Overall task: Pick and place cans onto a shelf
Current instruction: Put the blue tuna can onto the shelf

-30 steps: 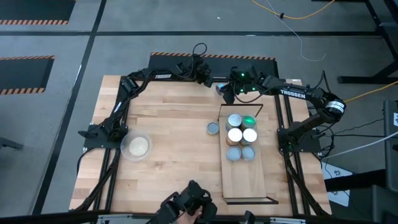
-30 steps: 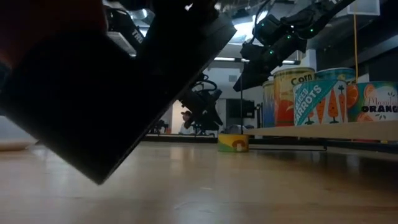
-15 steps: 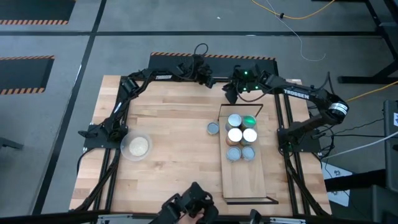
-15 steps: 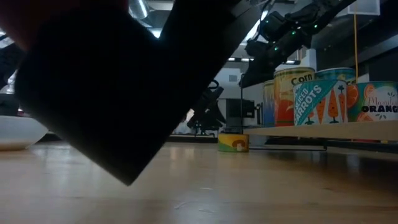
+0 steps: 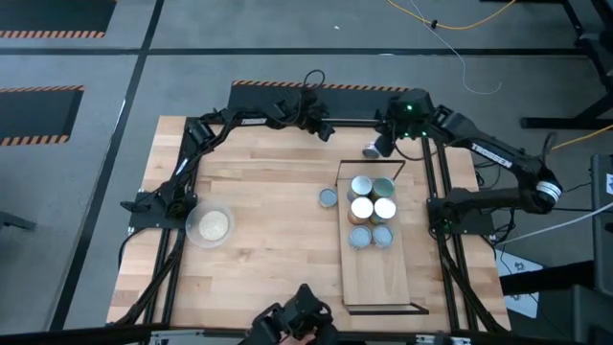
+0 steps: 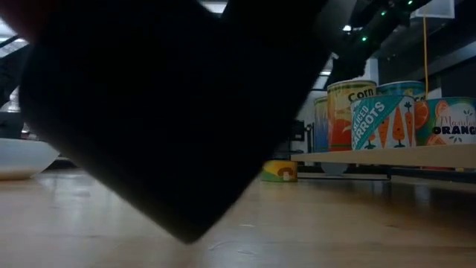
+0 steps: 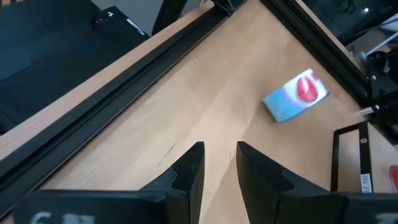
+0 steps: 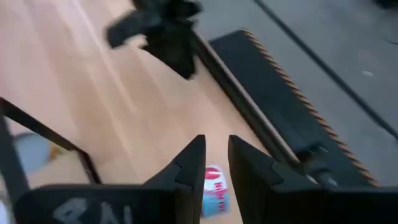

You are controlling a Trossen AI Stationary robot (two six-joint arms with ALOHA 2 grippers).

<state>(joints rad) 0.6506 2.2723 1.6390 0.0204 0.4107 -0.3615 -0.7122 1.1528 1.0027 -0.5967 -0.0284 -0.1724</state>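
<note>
High view: a tipped blue can lies just beyond the shelf; the right gripper, fingers narrowly parted and apparently empty, might roll it away.

Low view: most of the frame is blocked by a large dark shape, unidentifiable; the surface behind it is hidden. The white bowl is cut by the frame edge. The orange-labelled can is cut off at the edge.

Right wrist view: the fallen can is partly hidden by the right tool; its label is blurred.

High view: can labels on the shelf are too small to read.
</note>
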